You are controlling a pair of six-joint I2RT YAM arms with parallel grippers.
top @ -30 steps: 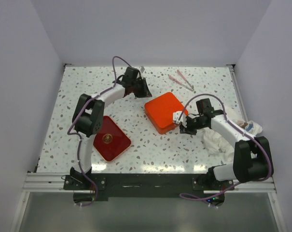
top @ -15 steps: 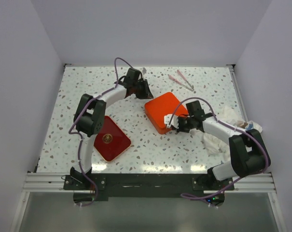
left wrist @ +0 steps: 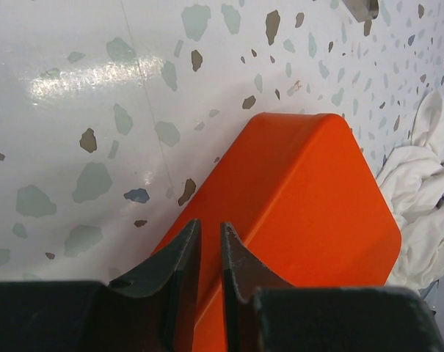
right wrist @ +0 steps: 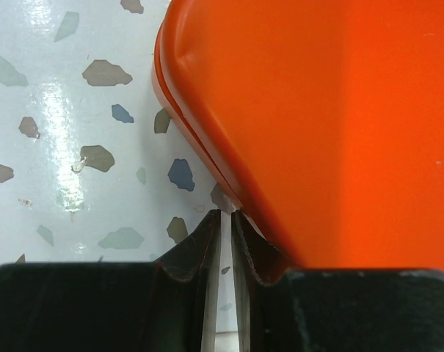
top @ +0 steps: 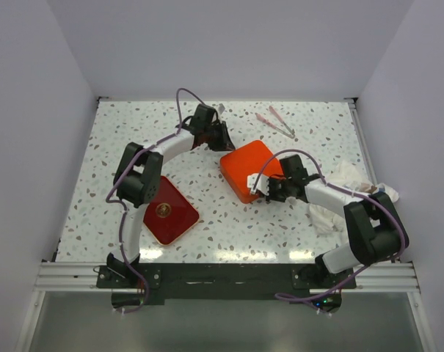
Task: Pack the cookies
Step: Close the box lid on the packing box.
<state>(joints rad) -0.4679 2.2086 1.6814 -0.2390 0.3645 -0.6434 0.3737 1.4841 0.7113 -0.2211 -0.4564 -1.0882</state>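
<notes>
Moved: the right arm has come down a little. Its end effector is still by the box's near-right corner. The left arm is about where it was.

- Orange box: mid-bench, slightly right of centre. Glossy moulded plastic, square with rounded corners, lid on; a seam runs along its edge in the right wrist view.
- Cookies: none in view; whether they lie in the closed box cannot be told.
- Left end effector: dark fingers over the box's far-left edge, jaws parted by a narrow slit, nothing between them.
- Right end effector: tips at the box rim, jaws likewise parted by a slit, gripping nothing.
- Red tray: toward the near-left corner. Flat, shiny, rounded square, with a small gold emblem.
- Pink tongs: slender, near the far edge, right of centre.
- White cloth: crumpled, soft, against the right edge.
- Bench surface: pale terrazzo, grey and brown flecks, glossy.
</notes>
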